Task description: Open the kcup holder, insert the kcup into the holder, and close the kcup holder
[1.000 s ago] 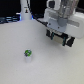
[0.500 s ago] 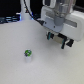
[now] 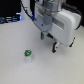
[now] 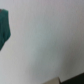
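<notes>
Kcup [image 3: 28,53] sat alone on the white bench [image 3: 15,70], well apart from your claw [image 3: 48,42]. Claw looked released, holding nothing. You probably needed to pick up the kcup next.

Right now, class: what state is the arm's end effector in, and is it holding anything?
End effector: open; nothing visibly held. The kcup stands apart on the white table.
</notes>
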